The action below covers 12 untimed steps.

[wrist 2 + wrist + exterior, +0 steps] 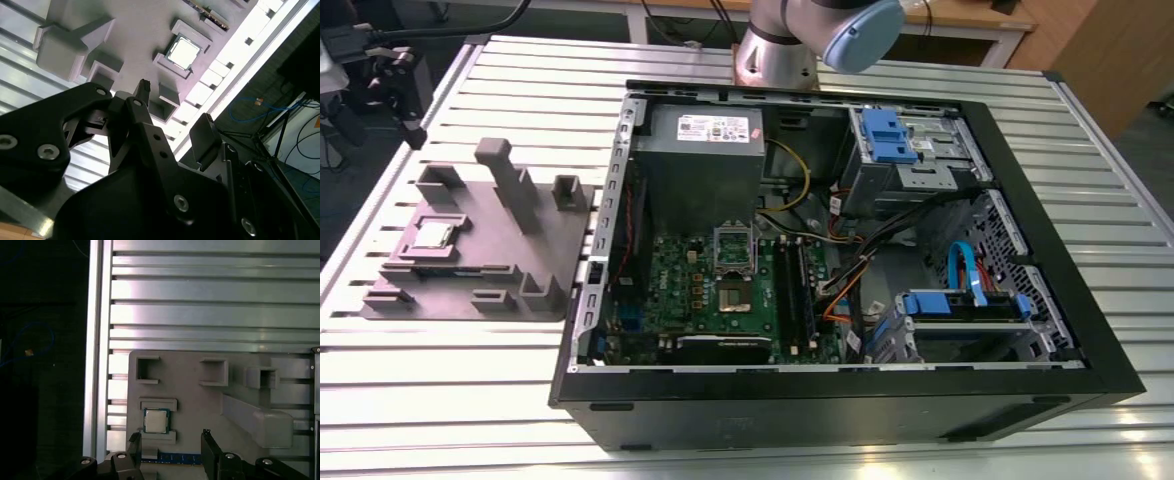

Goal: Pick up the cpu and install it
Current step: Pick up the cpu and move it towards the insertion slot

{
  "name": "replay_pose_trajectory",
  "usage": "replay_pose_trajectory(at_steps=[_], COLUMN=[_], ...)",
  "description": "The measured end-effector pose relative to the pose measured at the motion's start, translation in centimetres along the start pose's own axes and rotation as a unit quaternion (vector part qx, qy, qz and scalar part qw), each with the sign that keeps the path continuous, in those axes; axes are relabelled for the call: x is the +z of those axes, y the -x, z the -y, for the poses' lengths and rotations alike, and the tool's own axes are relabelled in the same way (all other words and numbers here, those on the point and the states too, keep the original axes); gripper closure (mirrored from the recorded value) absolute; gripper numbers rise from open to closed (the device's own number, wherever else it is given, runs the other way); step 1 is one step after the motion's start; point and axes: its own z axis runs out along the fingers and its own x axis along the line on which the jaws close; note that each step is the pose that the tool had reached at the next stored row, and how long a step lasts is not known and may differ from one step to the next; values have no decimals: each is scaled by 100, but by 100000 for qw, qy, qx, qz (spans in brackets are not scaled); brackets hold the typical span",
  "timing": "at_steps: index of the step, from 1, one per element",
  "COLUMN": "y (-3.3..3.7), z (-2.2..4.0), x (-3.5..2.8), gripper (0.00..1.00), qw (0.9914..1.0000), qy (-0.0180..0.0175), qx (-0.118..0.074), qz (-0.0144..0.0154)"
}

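The cpu [156, 420], a light, stiff but fragile chip best pinched by its thin opposite edges, lies flat in a recess of the grey plate [195, 407], the claw [170, 435] spread open and empty over that plate.

Exterior overview, both wrist views above plate [200, 410]

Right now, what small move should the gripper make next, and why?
Probably ease the open gripper sideways to centre it over the cpu: it holds nothing, and the cpu, seated on the plate, sits nearer one fingertip than the other.
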Motion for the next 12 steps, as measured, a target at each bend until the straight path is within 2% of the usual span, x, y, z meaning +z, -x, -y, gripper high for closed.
replay_pose_trajectory(at_steps=[12], y=[1], z=[2], x=[55], gripper=[41], qw=[100000], qy=[0], qx=[1], qz=[3])
